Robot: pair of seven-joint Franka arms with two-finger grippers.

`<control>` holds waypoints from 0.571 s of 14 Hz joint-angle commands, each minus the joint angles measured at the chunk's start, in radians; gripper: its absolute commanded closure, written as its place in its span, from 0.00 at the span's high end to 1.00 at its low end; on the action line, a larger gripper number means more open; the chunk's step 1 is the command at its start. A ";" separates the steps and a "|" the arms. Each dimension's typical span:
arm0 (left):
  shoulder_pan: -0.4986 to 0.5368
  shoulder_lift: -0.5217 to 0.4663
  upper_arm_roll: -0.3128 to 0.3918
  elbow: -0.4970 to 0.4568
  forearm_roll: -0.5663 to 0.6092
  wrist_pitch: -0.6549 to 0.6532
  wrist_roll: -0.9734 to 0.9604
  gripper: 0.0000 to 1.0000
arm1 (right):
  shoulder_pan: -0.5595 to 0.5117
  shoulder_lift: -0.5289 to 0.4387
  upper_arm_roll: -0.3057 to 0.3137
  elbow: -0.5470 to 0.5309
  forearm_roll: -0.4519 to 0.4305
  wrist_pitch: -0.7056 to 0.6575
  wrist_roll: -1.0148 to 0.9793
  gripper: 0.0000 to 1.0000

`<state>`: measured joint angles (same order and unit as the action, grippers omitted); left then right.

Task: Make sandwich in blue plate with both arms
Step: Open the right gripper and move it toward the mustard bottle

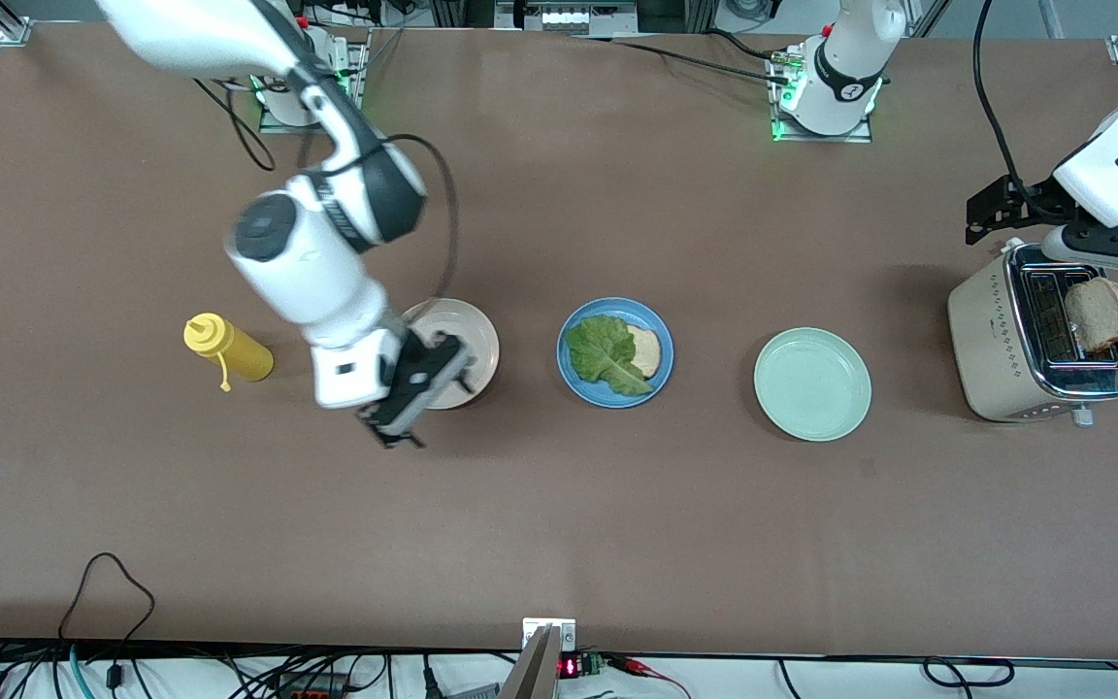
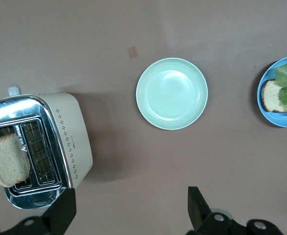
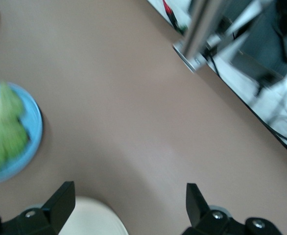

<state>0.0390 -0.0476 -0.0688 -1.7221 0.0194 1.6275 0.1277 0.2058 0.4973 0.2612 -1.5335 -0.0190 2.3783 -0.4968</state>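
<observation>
The blue plate [image 1: 617, 307] lies mid-table with a ruffled green lettuce leaf [image 1: 603, 354] draped over one tan bread slice [image 1: 648, 351]. A second bread slice [image 1: 1098, 313] sticks up out of the toaster [image 1: 996, 349] at the left arm's end. My left gripper [image 1: 991, 218] hangs open beside the toaster, empty; its wrist view shows its gripper [image 2: 131, 210] over bare table, the slice [image 2: 6, 159] and the blue plate [image 2: 280, 120]. My right gripper [image 1: 399, 435] is open and empty over the edge of the beige plate [image 1: 476, 335], with the blue plate [image 3: 31, 142] beside it.
A pale mint-green plate [image 1: 811, 383] sits between the blue plate and the toaster. A yellow squeeze bottle [image 1: 229, 351] lies toward the right arm's end, beside the beige plate. Cables run along the table edge nearest the front camera.
</observation>
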 commanded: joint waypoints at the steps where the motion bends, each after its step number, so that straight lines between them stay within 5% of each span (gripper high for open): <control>1: -0.004 -0.009 0.004 0.010 -0.009 -0.020 0.024 1.00 | -0.080 -0.173 0.023 -0.108 0.010 -0.112 -0.080 1.00; 8: -0.004 -0.009 0.004 0.010 -0.009 -0.031 0.024 1.00 | -0.397 -0.249 0.019 -0.117 0.540 -0.448 -0.718 1.00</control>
<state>0.0387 -0.0477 -0.0688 -1.7216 0.0194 1.6227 0.1282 -0.0792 0.2600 0.2601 -1.6240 0.3976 1.9939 -1.0375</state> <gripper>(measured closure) 0.000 0.000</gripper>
